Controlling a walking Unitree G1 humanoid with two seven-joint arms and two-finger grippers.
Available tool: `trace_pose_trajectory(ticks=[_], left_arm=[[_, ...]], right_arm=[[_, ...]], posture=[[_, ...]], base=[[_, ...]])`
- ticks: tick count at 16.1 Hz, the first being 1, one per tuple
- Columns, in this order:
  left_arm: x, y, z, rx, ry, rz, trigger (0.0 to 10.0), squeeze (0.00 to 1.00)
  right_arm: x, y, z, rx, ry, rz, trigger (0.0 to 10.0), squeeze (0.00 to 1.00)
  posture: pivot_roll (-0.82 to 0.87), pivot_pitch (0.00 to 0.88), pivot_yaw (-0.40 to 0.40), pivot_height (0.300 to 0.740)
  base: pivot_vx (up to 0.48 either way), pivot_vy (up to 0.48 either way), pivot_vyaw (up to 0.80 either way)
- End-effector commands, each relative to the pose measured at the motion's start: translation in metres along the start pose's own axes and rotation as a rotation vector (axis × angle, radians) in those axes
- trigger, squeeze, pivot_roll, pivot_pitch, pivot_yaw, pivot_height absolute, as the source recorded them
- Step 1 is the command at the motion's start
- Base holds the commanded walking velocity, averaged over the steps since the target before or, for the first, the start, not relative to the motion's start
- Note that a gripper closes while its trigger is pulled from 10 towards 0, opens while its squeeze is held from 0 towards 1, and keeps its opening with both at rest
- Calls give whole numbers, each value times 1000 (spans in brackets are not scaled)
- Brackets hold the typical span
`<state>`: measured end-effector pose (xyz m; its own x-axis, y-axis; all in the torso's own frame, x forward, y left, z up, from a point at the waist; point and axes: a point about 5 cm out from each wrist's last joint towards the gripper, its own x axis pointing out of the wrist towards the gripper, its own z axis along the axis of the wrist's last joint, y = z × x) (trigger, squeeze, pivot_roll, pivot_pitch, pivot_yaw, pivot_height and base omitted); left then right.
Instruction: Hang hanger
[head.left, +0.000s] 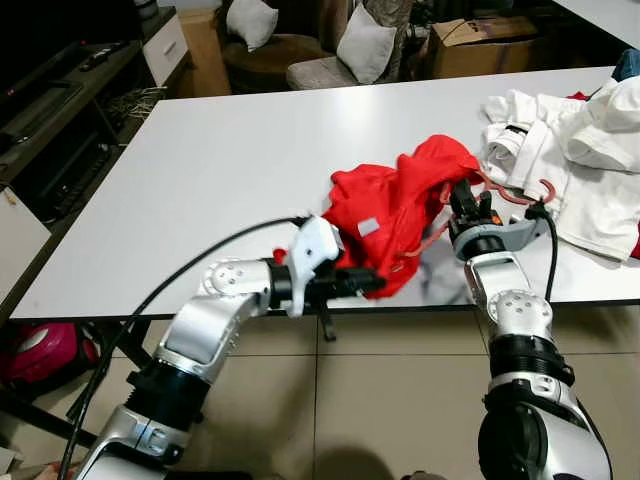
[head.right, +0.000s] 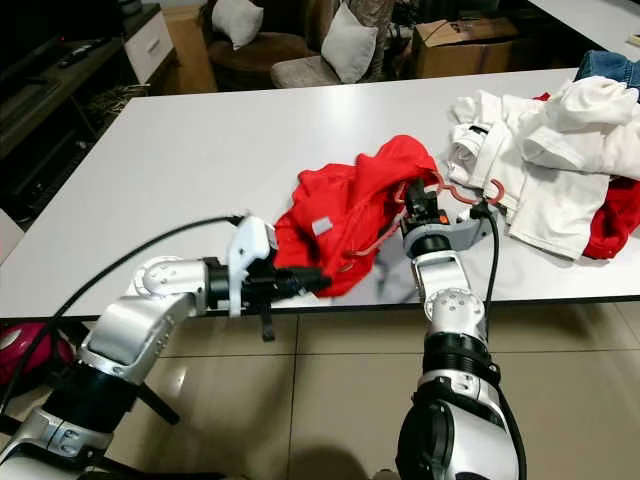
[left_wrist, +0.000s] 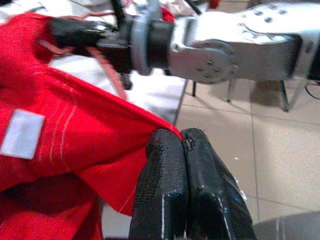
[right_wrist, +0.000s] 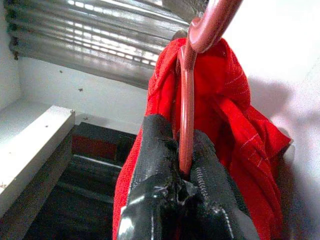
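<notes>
A red garment (head.left: 395, 205) lies bunched on the white table (head.left: 220, 160) near its front edge. A pinkish-red hanger (right_wrist: 186, 115) runs through it, and its hook (head.left: 545, 190) pokes out toward the white clothes. My right gripper (head.left: 462, 195) is shut on the hanger's bar at the garment's right side; in the right wrist view the bar passes between its fingers (right_wrist: 155, 150). My left gripper (head.left: 375, 283) is shut on the garment's lower hem at the table's front edge, and the pinched red cloth (left_wrist: 100, 150) shows in the left wrist view.
A pile of white clothes (head.left: 570, 150) with some red cloth lies at the table's right end, close to the hanger hook. Beyond the table stand cushioned chairs (head.left: 365, 45) and a cardboard box (head.left: 480, 45). A dark TV cabinet (head.left: 60, 110) is at the left.
</notes>
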<state>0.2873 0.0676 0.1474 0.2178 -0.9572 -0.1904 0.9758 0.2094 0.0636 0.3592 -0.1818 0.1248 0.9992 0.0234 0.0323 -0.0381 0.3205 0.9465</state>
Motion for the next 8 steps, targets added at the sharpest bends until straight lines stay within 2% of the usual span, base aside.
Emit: trace_pose_trajectory(ticks=[1,3,5,7,8], left_arm=[[4,-8,3,21,9,-61,0,0],[12,-9,7,24,-3,-57,0,0],[22,-10,14,27,-28,-38,0,0],[32,-14,20,38,-39,-43,0,0],[37,-15,20,47,-38,-28,3216,0]], right_arm=[[6,9,1,9,-29,19,10000,0],[9,10,-3,-9,-22,6,10000,0],[12,14,-10,20,-15,22,10000,0],[14,15,-13,11,-35,3,10000,0],[15,16,-12,27,-44,9,10000,0]], posture=[[-173,0,121,740],[-172,0,121,740],[-170,0,118,740],[-172,0,122,740],[-175,0,124,740]], base=[[0,0,0],[0,0,0],[0,0,0],[0,0,0],[0,0,0]])
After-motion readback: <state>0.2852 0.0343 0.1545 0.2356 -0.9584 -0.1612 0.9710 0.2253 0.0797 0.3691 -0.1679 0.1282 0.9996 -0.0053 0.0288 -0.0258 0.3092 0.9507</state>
